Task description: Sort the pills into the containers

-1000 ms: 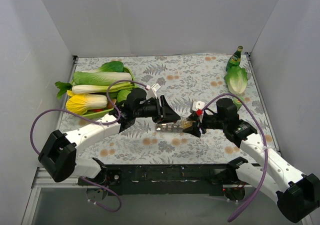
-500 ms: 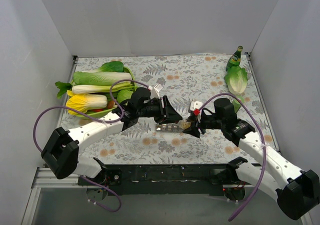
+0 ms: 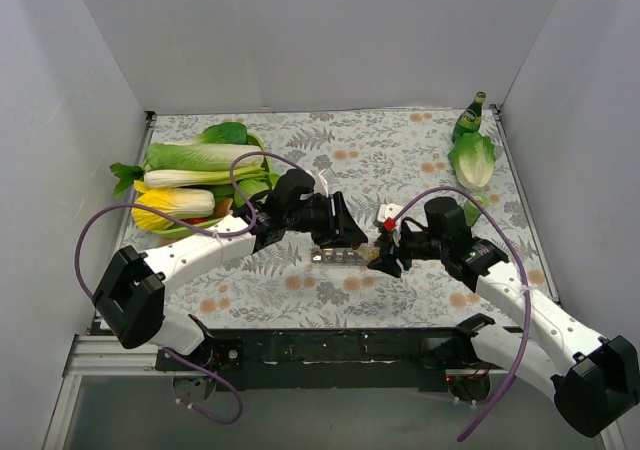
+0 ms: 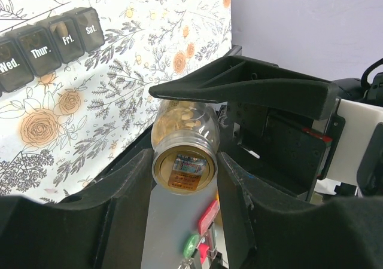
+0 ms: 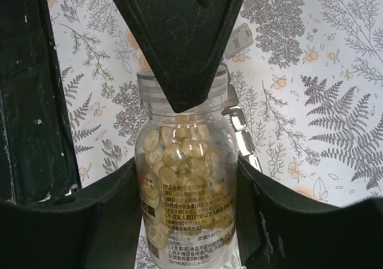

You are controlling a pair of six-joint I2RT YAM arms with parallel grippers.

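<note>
My right gripper (image 5: 187, 167) is shut on a clear pill bottle (image 5: 185, 221) full of yellow pills (image 5: 182, 155), held well above the table. My left gripper (image 4: 184, 161) is closed on the bottle's other end (image 4: 183, 168), a round gold face turned to the left wrist camera. One left finger (image 5: 179, 54) hides the bottle's top in the right wrist view. The containers (image 3: 338, 257), a strip of grey compartments marked with weekdays (image 4: 48, 39), lie on the floral cloth below both grippers (image 3: 365, 245). Its lids look shut, except one open at the far end.
A green basket (image 3: 252, 150) of leafy vegetables stands at the left. A small green bottle (image 3: 470, 118) and a lettuce (image 3: 473, 160) sit at the back right. White walls close in three sides.
The left wrist has slid right and the right wrist a little left, with both grippers staying nearly in place over the strip. The bottle stays in the right gripper.
</note>
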